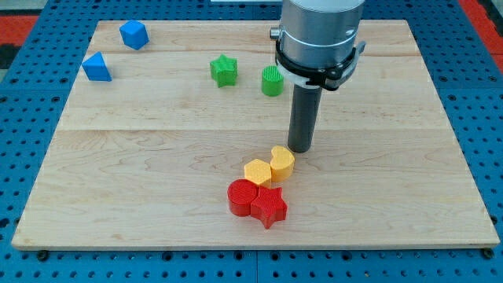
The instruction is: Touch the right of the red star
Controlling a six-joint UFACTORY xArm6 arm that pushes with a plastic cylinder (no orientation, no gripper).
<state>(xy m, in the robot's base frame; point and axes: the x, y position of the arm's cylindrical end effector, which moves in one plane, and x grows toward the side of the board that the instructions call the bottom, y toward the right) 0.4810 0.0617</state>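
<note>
My tip (299, 149) stands just right of the frame's centre, beside the yellow heart (282, 163); it is a bare rod, pinching nothing. The red star (269, 205) lies lower centre, touching the red cylinder (241, 196) and the yellow hexagon (257, 171).

Your arm (318, 35) is cut off by the view's top edge, so only its grey collar and dark rod show. The red star (269, 205) covers part of the red round block (240, 196) touching it on the view's left. The yellow block (282, 163) overlaps the edge of the orange block (257, 171) beside it.
</note>
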